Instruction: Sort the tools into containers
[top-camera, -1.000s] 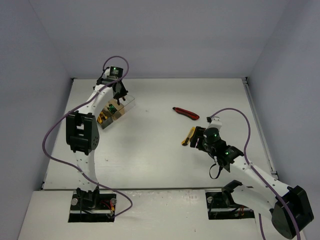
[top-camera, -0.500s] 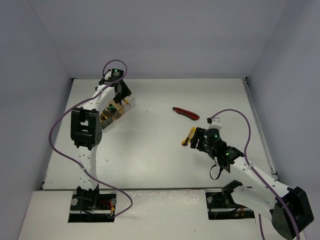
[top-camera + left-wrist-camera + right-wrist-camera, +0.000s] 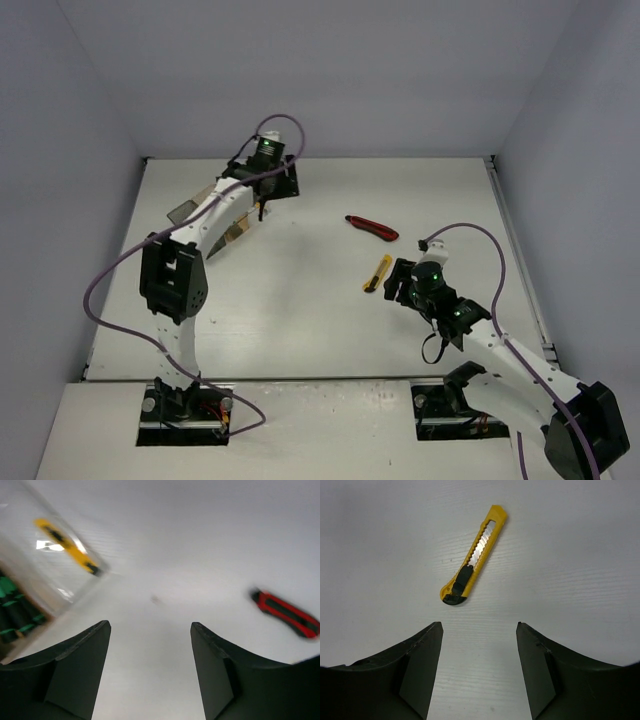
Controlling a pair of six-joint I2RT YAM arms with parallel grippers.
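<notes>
The containers (image 3: 232, 232) stand at the back left, partly hidden by my left arm. In the left wrist view the clear bin (image 3: 47, 567) holds a yellow utility knife, and black-green tools (image 3: 12, 611) lie in the bin beside it. My left gripper (image 3: 268, 195) (image 3: 150, 627) hovers just right of the bins, open and empty. A red-black utility knife (image 3: 372, 227) (image 3: 286, 614) lies on the table right of centre. A yellow utility knife (image 3: 377, 272) (image 3: 472, 567) lies just ahead of my right gripper (image 3: 400, 285) (image 3: 479, 625), which is open and empty.
The white table (image 3: 300, 300) is walled on three sides by pale panels. Purple cables loop off both arms. The two knives on the table lie about a hand's width apart.
My left gripper has opened and swung right, away from above the bins toward the table's middle. The right arm has barely moved.
</notes>
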